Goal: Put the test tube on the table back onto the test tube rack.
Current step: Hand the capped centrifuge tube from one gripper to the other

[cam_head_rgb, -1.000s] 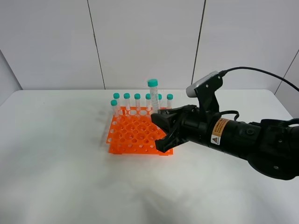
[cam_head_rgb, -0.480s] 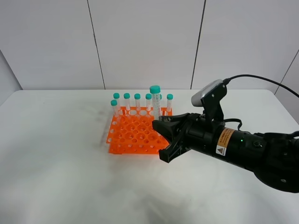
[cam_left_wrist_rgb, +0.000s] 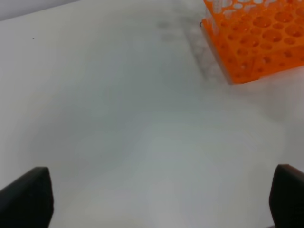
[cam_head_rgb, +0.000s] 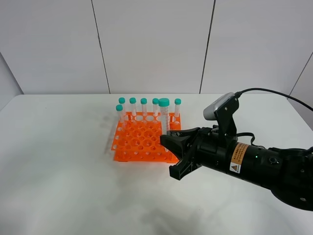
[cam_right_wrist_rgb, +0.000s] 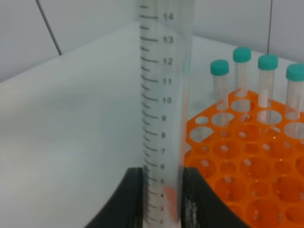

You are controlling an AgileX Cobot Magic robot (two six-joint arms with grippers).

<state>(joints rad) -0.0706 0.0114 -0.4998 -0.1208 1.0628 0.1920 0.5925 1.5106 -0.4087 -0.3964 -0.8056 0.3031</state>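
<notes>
Tube coming down at the rack, held upright.
Slim clear teal-capped test tube (cam_head_rgb: 165,120) clamped between right fingers (cam_right_wrist_rgb: 135,199), lower than a second ago, over the near edge of the bright orange holed plastic rack (cam_head_rgb: 139,142) (insertion looks close); left fingers (cam_left_wrist_rgb: 26,194) spread, empty, over white counter (cam_head_rgb: 58,161).

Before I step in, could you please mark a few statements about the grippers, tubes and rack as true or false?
1. The right gripper grips a tube upright. True.
2. The left gripper holds a tube too. False: it is open and empty.
3. The rack is blue. False: it is orange.
4. The other tubes stand at the rack's far side. True.
</notes>
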